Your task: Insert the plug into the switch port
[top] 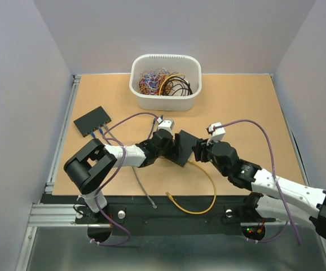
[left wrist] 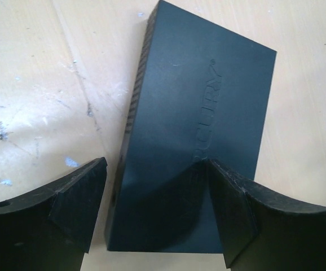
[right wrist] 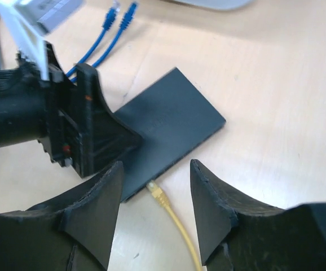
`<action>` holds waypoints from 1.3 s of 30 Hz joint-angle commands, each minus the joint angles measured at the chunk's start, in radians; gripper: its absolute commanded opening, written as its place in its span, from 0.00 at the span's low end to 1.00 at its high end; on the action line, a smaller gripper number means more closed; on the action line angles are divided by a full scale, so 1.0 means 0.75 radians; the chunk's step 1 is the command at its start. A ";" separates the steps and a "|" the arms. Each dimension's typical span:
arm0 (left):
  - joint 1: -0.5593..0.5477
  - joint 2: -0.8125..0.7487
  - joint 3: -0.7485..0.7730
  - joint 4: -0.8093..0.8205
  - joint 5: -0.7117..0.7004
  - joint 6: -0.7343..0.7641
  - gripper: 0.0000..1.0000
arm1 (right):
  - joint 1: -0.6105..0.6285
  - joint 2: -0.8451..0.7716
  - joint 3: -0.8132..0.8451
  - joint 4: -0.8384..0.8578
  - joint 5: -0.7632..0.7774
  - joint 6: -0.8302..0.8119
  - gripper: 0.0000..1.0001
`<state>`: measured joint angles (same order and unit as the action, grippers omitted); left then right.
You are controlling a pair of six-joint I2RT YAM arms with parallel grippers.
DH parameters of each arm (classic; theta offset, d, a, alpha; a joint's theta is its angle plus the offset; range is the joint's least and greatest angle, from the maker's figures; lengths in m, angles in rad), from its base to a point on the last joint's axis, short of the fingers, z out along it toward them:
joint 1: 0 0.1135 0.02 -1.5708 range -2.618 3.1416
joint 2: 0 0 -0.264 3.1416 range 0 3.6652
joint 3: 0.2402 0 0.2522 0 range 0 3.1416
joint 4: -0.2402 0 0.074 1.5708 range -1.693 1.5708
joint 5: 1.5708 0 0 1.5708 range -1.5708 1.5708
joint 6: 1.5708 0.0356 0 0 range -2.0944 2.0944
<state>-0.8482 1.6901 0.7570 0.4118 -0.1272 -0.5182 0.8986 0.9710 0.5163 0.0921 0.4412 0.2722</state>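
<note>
Right gripper point(right wrist: 154, 212) is hanging with jaws parted about halfway and nothing between them; the plug point(right wrist: 157, 192) is lying in the gap just ahead of the fingertips, free of both pads. It is sitting at the near edge of the switch point(right wrist: 171, 121), and whether it is seated in a port or only butted against the edge cannot be told from the wrist view.

Handling, as a judgement: the plug is looking light, small and rigid, probably brittle at its latch; the yellow cable point(right wrist: 180, 231) behind it is thin and springy, so it is likely pushing the plug sideways once loose. Best hold is probably across the plug's flat sides, or on the cable just behind it, with the jaws crosswise to the cable.

Orientation: the plug's long axis is running along the cable, tip pointing away from the right gripper toward the switch edge; the cable is trailing back between the jaws and, in the top view, curling in a loop toward the near table edge.

Left gripper point(left wrist: 157, 212) is standing wide, straddling the far corner of the switch from the opposite side; contact is not clear.

Beyond it, blue cables point(right wrist: 104, 39) are lying loose.
</note>
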 commanded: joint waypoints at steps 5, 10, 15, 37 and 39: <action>0.057 -0.102 0.001 -0.179 0.035 0.014 0.83 | 0.011 -0.045 -0.042 -0.280 0.028 0.436 0.58; 0.102 -0.141 0.001 -0.189 0.055 0.028 0.83 | 0.011 0.153 -0.005 -0.323 -0.044 0.445 0.54; 0.127 -0.165 0.005 -0.185 0.078 0.049 0.83 | 0.011 0.313 0.040 -0.336 -0.075 0.418 0.54; 0.108 -0.075 -0.087 0.081 0.333 0.008 0.81 | 0.011 0.540 0.111 -0.282 -0.024 0.322 0.12; 0.100 -0.061 -0.091 0.105 0.348 0.006 0.81 | 0.011 0.536 0.113 -0.272 -0.030 0.306 0.09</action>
<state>-0.7597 1.6249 0.7059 0.4091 0.0792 -0.5034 0.9047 1.3697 0.5819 -0.1482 0.3954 0.5190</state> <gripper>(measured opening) 0.810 0.125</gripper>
